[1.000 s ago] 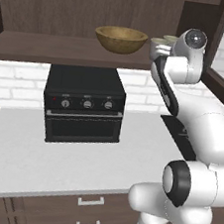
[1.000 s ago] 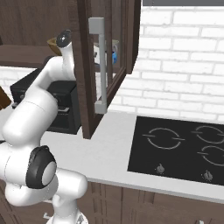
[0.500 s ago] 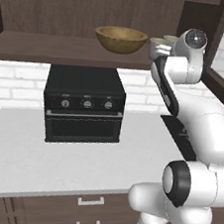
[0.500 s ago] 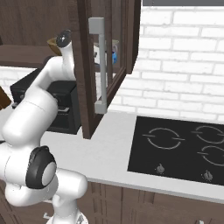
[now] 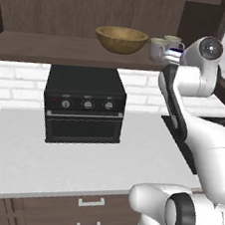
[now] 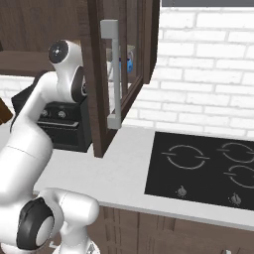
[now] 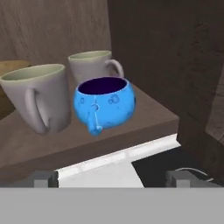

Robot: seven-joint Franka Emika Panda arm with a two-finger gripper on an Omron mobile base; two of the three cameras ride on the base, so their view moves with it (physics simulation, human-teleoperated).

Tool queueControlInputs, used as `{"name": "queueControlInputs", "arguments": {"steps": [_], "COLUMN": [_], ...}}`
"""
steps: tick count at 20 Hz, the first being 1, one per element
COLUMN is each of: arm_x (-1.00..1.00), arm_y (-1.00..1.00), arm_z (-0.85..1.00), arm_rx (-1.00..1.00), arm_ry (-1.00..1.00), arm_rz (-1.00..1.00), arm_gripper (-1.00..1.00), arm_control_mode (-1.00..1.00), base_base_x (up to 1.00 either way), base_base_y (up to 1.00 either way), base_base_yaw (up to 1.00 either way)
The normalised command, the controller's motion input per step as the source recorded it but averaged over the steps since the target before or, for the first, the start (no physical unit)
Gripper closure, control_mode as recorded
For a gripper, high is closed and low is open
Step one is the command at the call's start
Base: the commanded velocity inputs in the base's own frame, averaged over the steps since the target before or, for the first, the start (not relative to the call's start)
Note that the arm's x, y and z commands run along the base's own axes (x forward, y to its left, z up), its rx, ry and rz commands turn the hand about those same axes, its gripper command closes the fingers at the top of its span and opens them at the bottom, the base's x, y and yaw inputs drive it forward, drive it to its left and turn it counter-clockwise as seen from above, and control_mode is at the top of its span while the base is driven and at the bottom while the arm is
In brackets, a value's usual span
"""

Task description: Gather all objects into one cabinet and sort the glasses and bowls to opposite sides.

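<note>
Sitting on the cabinet shelf (image 7: 144, 113) are the wooden bowl (image 5: 121, 39), two mugs (image 7: 41, 94) and the blue bowl (image 7: 105, 105) right beside them; gripper (image 7: 111, 177) is spread wide, so it should probably back straight out without clipping the door (image 6: 116, 74)

Small bowl (image 7: 105, 105) on the shelf (image 7: 144, 116) before two mugs (image 7: 39, 94); wooden bowl (image 5: 121, 38) farther left.
</note>
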Motion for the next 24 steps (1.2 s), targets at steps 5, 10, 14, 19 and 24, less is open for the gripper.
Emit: {"name": "queueControlInputs", "arguments": {"steps": [5,10,14,19,24], "arm_x": [-0.54,-0.26,-0.23,-0.17,-0.01], "arm_y": [0.2,0.36,0.35,0.62,0.65], "arm_z": [0.0,0.02,0.05,0.09,0.12], "arm_rx": [0.0,0.0,0.0,-0.02,0.0], "arm_ry": [-0.06,-0.04,-0.02,-0.03,-0.01], "arm_rz": [0.0,0.0,0.01,0.01,0.0], "arm_gripper": [-1.0,-1.0,-1.0,-1.0,-1.0], "arm_control_mode": [-1.0,-1.0,-1.0,-1.0,-1.0], "base_base_x": [0.0,0.0,0.0,0.0,0.0], "base_base_y": [0.0,0.0,0.0,0.0,0.0], "base_base_yaw": [0.0,0.0,0.0,0.0,0.0]}}
